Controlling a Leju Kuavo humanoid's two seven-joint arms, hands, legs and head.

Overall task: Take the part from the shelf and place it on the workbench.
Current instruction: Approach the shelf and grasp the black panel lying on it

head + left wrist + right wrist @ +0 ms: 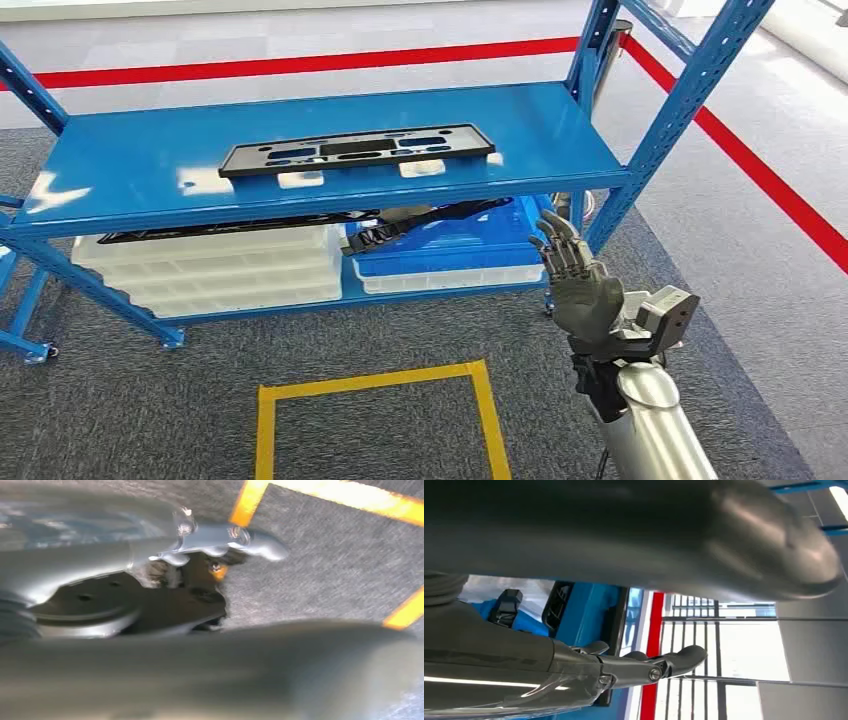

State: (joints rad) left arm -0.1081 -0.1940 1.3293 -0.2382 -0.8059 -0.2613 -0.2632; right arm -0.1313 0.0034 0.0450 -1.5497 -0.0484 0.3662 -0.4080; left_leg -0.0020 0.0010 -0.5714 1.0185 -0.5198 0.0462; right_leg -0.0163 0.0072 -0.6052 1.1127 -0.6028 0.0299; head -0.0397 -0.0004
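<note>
A: What is in the containers?

B: On the lower shelf [262, 312], at about ten o'clock in the head view, white trays [215, 268] sit stacked, with a long black part lying across the top one. Beside them, toward twelve, a blue bin [450, 252] on a white tray holds another black part [385, 236] that pokes out over its near-left rim.

A: And the task's piece?

B: The part [357, 150], a flat black frame with slots, lies on the top shelf [130, 165] at twelve o'clock, back from the front edge.

A: Room to move?

B: Bare blue surface lies to both sides of it. Upright posts stand at the rack's corners. On the grey carpet at six o'clock is a yellow tape square [380, 418]; red tape runs at one to three.

A: The hands?

B: The right hand [580, 285] stands raised at four o'clock, just before the rack's right front post, fingers straight and apart, holding nothing. The left hand [220, 542] hangs over the carpet; I cannot tell how its fingers lie.
</note>
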